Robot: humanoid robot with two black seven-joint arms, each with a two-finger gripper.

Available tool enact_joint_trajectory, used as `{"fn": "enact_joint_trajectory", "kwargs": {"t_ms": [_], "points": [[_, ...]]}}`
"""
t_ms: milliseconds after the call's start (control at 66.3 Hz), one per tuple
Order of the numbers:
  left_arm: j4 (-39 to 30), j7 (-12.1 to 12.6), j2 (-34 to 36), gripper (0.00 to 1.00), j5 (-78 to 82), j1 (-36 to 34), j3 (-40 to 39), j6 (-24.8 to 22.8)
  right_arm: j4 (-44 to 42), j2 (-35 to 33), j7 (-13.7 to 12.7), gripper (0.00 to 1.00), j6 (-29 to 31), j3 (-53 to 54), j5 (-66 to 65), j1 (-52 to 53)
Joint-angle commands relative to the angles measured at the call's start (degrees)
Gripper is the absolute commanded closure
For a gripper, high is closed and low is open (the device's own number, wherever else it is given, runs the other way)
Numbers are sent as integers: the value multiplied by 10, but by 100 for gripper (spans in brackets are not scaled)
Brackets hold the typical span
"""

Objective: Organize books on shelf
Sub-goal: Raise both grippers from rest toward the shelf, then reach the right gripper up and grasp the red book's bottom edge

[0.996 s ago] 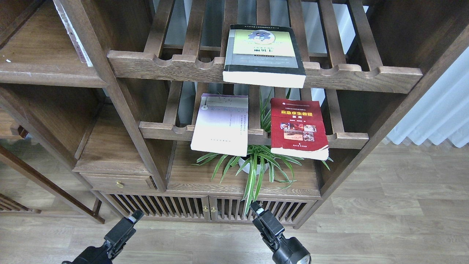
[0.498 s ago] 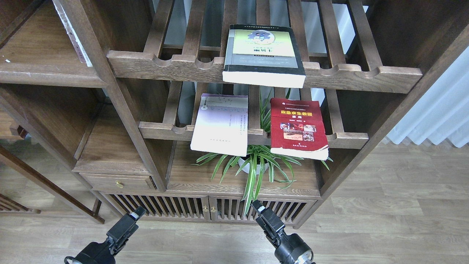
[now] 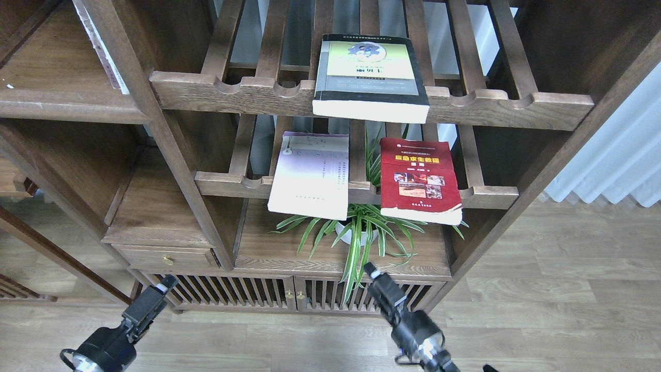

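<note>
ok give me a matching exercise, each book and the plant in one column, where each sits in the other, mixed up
Things:
1. black-grey book
2. lavender book
3. red book
4. plant

Places:
A. lower slatted rack, right side
B. solid board under the racks
C. upper slatted rack
D. lower slatted rack, left side

Pairs: 1-C, 2-D, 3-A, 4-B
</note>
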Motion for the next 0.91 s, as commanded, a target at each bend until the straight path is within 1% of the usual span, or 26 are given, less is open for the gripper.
{"fn": "enact_joint_trajectory", "kwargs": {"t_ms": [0, 196, 257, 317, 438, 528, 890], "points": [[0, 0, 1, 0, 0, 1, -5, 0, 9, 0, 12, 0, 0, 2, 6, 0], [0, 2, 1, 0, 0, 0, -11, 0, 10, 0, 13, 0, 0, 3, 12, 1], [0, 2, 4, 0, 0, 1, -11, 0, 11, 0, 22, 0, 0, 8, 14, 3], [0, 2, 6, 0, 0, 0, -12, 0, 13, 0, 37, 0, 0, 26, 16, 12], [0, 2, 7, 0, 0, 0, -12, 0, 59, 0, 35, 0, 0, 25, 16, 9], [0, 2, 8, 0, 0, 0, -12, 0, 72, 0, 33, 0, 0, 25, 16, 8], [1, 1, 8, 0, 0, 1, -12, 0, 82, 0, 33, 1, 0, 26, 17, 2]]}}
